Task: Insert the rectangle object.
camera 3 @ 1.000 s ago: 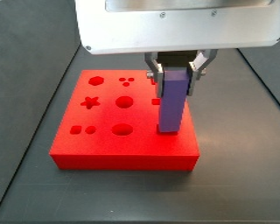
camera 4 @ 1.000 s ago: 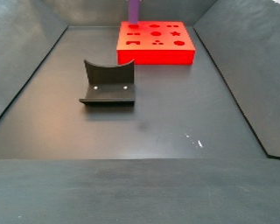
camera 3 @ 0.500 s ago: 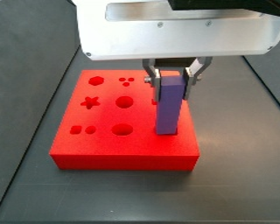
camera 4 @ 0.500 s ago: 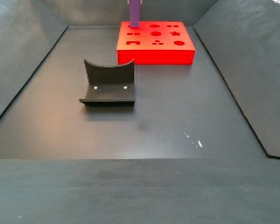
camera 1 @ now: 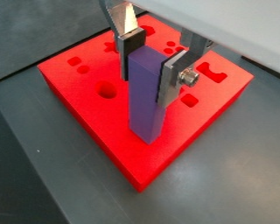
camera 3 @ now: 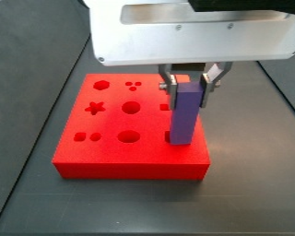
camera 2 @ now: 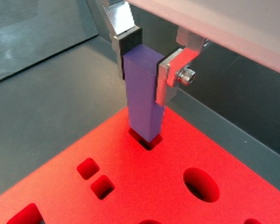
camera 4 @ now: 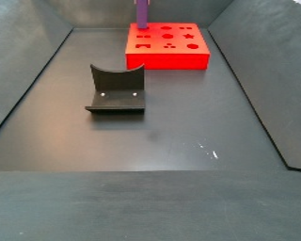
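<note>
The rectangle object [camera 3: 183,115] is a tall purple-blue block. It stands upright with its lower end just above a hole near the edge of the red board [camera 3: 113,159]. My gripper [camera 3: 187,81] is shut on the block's upper end, one pad on each side. Both wrist views show the block [camera 1: 146,96] [camera 2: 143,92] between the silver fingers [camera 1: 178,72] [camera 2: 171,74], with its foot still above the board [camera 1: 101,114] [camera 2: 166,188]. In a side view only the block's lower part [camera 4: 142,11] shows above the far board [camera 4: 168,58].
The board has several other shaped holes: a star [camera 3: 96,108], circles [camera 3: 130,135] and small squares [camera 3: 81,137]. A dark grey curved holder [camera 4: 116,90] stands on the dark floor in front of the board. Sloping bin walls [camera 4: 27,89] close in the floor.
The gripper and block have shifted slightly to the right and a little lower, so the block's foot sits lower above the board.
</note>
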Available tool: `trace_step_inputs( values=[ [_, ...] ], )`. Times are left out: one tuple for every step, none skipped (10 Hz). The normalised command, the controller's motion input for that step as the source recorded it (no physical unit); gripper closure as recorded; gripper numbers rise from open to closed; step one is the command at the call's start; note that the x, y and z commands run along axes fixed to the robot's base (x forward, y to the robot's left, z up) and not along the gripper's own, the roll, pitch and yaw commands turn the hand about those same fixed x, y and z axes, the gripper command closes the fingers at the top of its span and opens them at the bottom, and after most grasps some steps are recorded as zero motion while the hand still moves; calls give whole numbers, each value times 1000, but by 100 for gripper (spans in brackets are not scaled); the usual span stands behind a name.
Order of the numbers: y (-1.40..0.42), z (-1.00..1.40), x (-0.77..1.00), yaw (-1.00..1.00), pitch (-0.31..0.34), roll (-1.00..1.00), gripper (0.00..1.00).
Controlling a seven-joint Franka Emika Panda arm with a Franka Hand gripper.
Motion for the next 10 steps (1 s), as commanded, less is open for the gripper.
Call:
trace_step_inputs(
  values=[
    [111, -209, -71, -160, 31, 37, 100],
    [89, -137, -154, -180, 17, 0, 100],
    [94, -83, -123, -163, 0, 0, 100],
    [91, -71, -54, -140, 0, 0, 100],
    [60, -40, 0, -109, 0, 0, 100],
    [0, -57, 0, -20, 0, 0, 100],
    [34, -26, 26, 0, 29, 0, 100],
    [69, 0, 40, 0, 50, 34, 100],
    [77, 0, 0, -3, 49, 34, 100],
    [23, 0, -9, -80, 46, 43, 100]
  ],
)
